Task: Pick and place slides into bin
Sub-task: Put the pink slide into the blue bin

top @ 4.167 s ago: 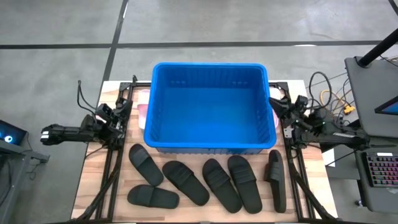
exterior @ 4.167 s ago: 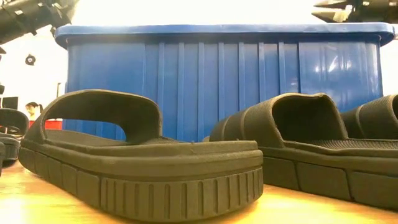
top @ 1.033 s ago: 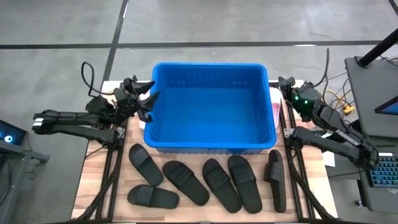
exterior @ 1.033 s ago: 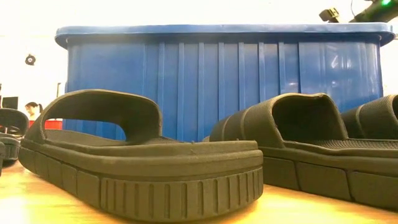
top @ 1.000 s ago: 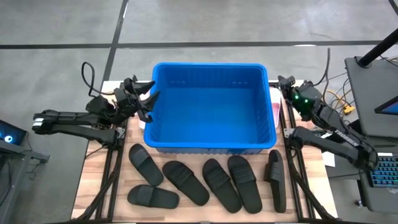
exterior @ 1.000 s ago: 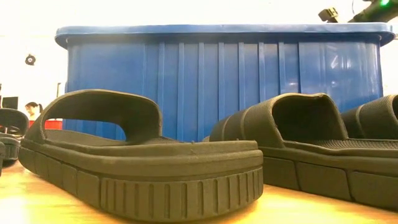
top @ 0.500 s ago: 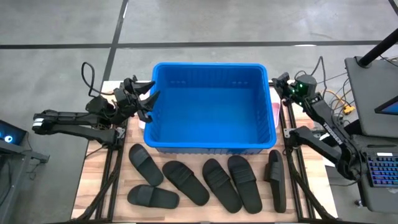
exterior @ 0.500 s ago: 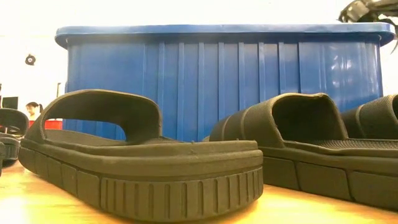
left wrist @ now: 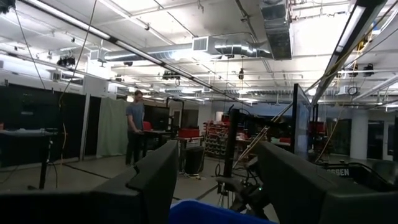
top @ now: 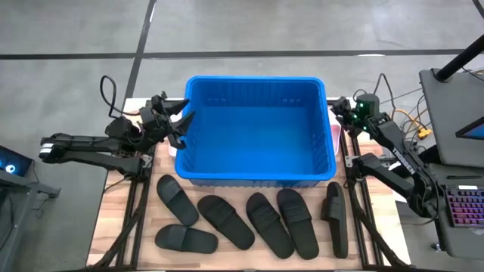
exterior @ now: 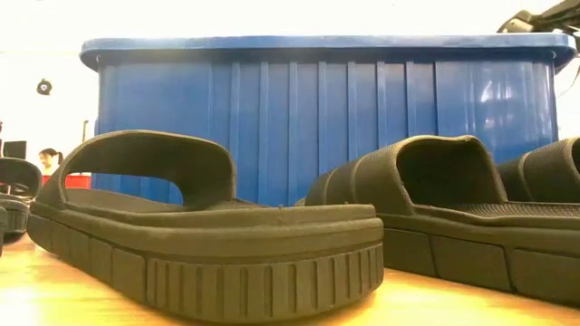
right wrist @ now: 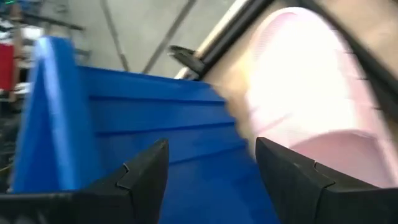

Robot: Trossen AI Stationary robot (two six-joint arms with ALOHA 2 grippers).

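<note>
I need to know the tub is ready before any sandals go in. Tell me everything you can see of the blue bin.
The bin is a large rectangular tub of bright blue, glossy plastic, with a rolled rim, ribbed inner walls and vertical ribs outside. It stands upright at the back middle of the wooden table, open side up, with nothing visible inside. Black slides lie on the table in front of it; a pink slide lies beside its right wall. The left gripper and right gripper flank its rim, both open.

The bin [top: 255,128] is bright blue with vertically ribbed walls, the six slides [top: 253,217] in front of it are matte black with ribbed straps, a pink slide [right wrist: 308,93] lies beside the bin, the worktop [top: 113,211] is pale wood and the arms are dark
</note>
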